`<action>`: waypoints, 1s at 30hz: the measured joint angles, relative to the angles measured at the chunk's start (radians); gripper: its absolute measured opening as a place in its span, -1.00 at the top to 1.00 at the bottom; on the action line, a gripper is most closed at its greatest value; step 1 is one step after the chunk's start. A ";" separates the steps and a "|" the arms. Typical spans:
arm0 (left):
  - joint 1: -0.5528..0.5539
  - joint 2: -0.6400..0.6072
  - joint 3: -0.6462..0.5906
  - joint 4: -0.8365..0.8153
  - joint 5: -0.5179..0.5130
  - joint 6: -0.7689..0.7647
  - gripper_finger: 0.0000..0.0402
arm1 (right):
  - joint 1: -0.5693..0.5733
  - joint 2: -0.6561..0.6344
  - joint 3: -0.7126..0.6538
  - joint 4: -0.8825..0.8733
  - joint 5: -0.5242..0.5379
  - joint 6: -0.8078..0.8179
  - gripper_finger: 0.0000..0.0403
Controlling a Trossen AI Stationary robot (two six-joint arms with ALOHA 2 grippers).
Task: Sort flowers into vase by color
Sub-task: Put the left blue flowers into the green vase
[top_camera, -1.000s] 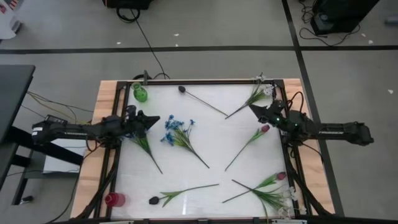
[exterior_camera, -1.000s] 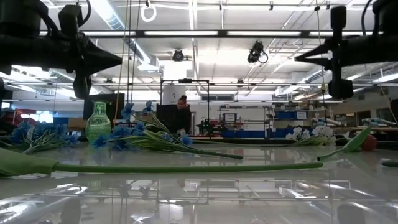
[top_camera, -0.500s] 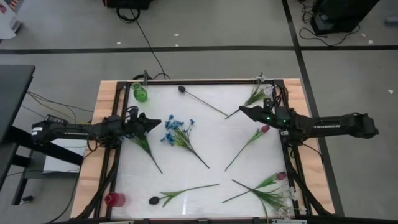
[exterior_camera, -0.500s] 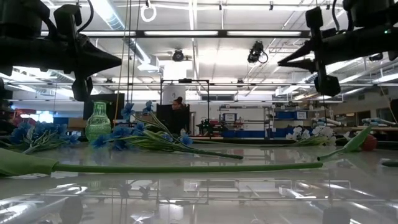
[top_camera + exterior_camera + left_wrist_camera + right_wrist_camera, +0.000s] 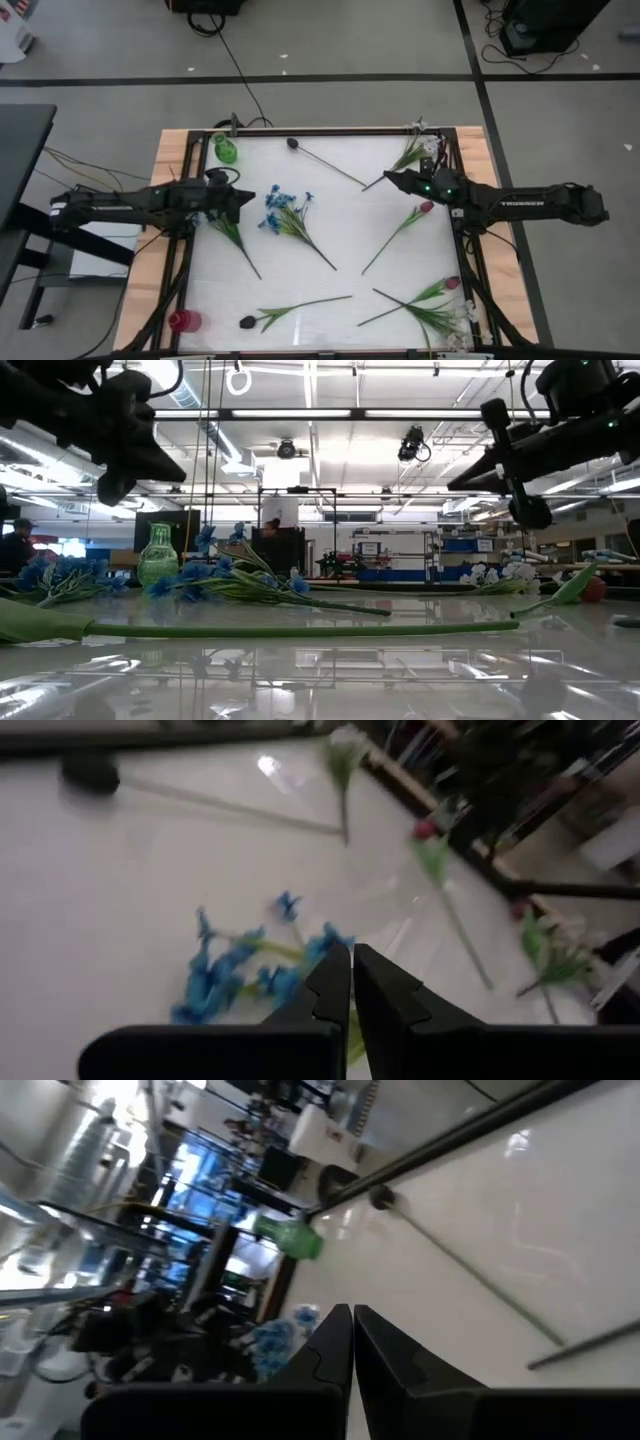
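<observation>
Several artificial flowers lie flat on the white table. A blue bunch [image 5: 285, 210] lies at centre left and also shows in the left wrist view [image 5: 245, 970]. A second blue stem [image 5: 235, 238] lies beside it. A dark-headed flower [image 5: 293, 143] lies at the far edge. A white one [image 5: 415, 150] lies at far right and a pink one [image 5: 425, 207] at right. A dark one [image 5: 247, 322] and a pink-white bunch [image 5: 440, 300] lie at the near edge. My left gripper [image 5: 250, 197] is shut and empty, above the table just left of the blue bunch. My right gripper [image 5: 388, 178] is shut and empty, in the air near the white flower's stem.
A green vase [image 5: 226, 150] stands at the table's far left corner. A red vase [image 5: 183, 320] stands at the near left corner. A black frame [image 5: 460, 250] runs along the table's edges. The table's middle between the flowers is bare.
My right gripper has moved from the right edge toward the table's middle and tipped its fingers slightly down. My left gripper has tipped its fingers down, staying near the blue bunch. No flower has moved.
</observation>
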 joint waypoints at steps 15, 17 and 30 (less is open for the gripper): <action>-0.128 0.269 0.221 -0.641 0.238 -0.799 0.80 | -0.002 0.003 0.000 -0.016 -0.073 -0.004 0.88; -0.151 0.307 0.221 -0.651 0.239 -0.840 0.80 | 0.001 0.003 0.000 -0.019 -0.090 -0.005 0.88; -0.293 0.540 0.221 -0.654 0.258 -1.215 0.44 | 0.023 0.003 0.000 -0.124 -0.158 -0.077 0.86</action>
